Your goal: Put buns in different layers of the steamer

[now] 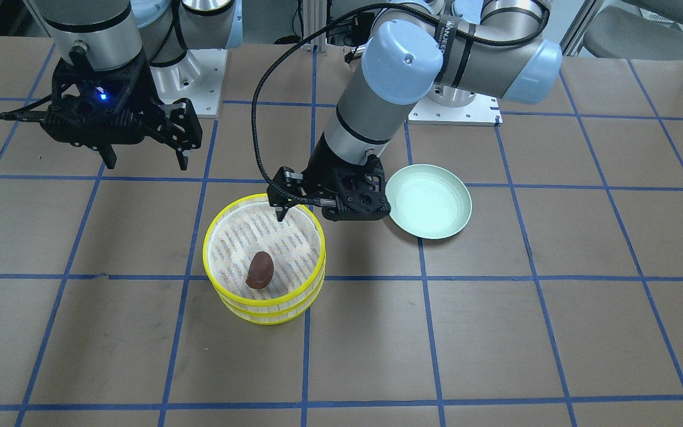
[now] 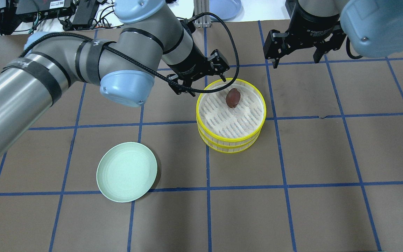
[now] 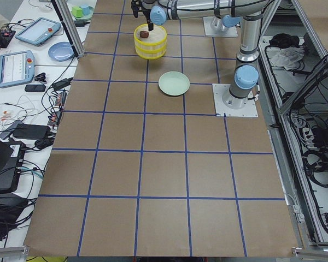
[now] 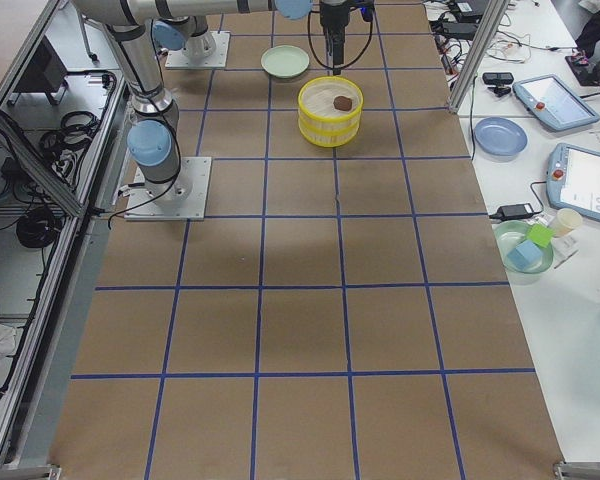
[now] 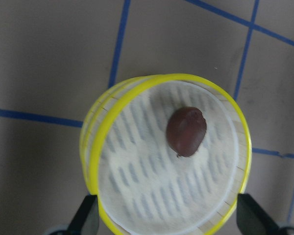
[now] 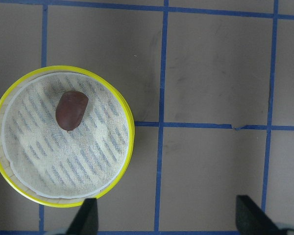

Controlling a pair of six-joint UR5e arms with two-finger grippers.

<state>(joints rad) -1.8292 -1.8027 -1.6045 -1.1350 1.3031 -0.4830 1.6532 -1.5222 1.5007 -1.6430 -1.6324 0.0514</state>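
Observation:
The steamer (image 1: 270,308) stands as a two-tier stack with yellow rims mid-table; it also shows in the overhead view (image 2: 231,145). The dark reddish-brown bun (image 1: 259,270) lies on the top tier's mesh floor, as the overhead view (image 2: 233,97) and both wrist views (image 5: 186,131) (image 6: 71,110) show. The cream-white bun is hidden. My left gripper (image 2: 201,82) is open and empty, hovering over the steamer's edge, one finger over the rim and one outside it. My right gripper (image 2: 296,62) is open and empty, raised off to the steamer's side.
An empty pale green plate (image 2: 127,171) lies on the table near my left arm, also in the front view (image 1: 430,201). Side benches hold tablets, cables and a blue dish (image 4: 500,135). Blue tape lines grid the brown table.

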